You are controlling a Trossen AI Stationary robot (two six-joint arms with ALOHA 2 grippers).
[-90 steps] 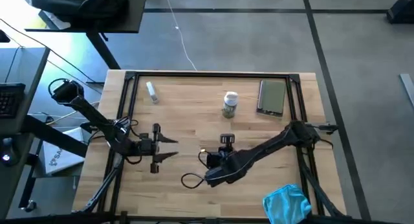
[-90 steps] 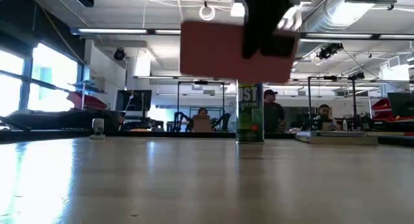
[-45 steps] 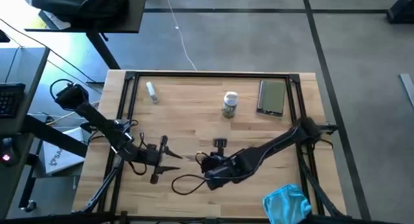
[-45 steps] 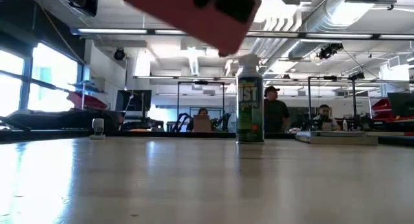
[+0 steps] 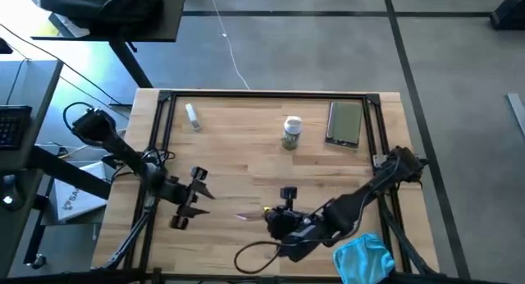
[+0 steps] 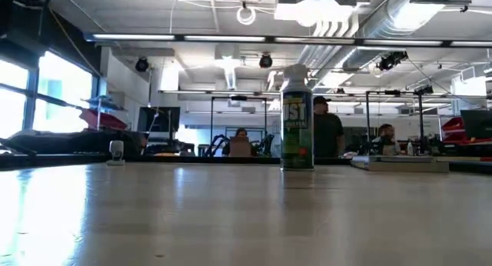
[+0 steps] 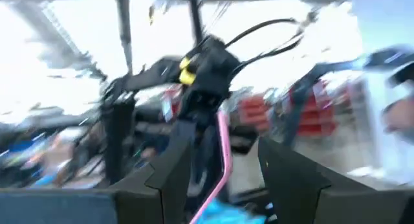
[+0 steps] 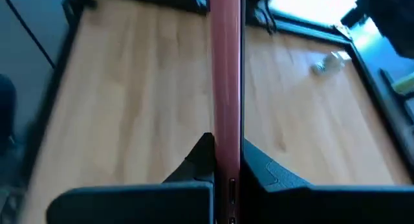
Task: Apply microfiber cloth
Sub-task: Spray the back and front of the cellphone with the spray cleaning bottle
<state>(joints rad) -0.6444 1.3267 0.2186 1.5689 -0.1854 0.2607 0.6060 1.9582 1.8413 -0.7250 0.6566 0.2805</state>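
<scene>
From above, the rumpled turquoise microfiber cloth (image 5: 362,258) sits at the bench's (image 5: 246,153) near edge by the right corner, w/ the right gripper (image 5: 271,213) just beside it and the left gripper (image 5: 190,208) near the left edge, fingers spread apart w/ nothing in them. The right wrist cam shows that gripper's fingers (image 8: 202,156) clamped on a thin pinkish-red slab seen edge-on (image 8: 226,81); the overhead barely catches it. Low cam sees part of an arm at the top left, plus the green-labelled spray can (image 6: 297,118) and small clear bottle (image 6: 116,151) standing toward the far edge, ppl seated in the room behind.
</scene>
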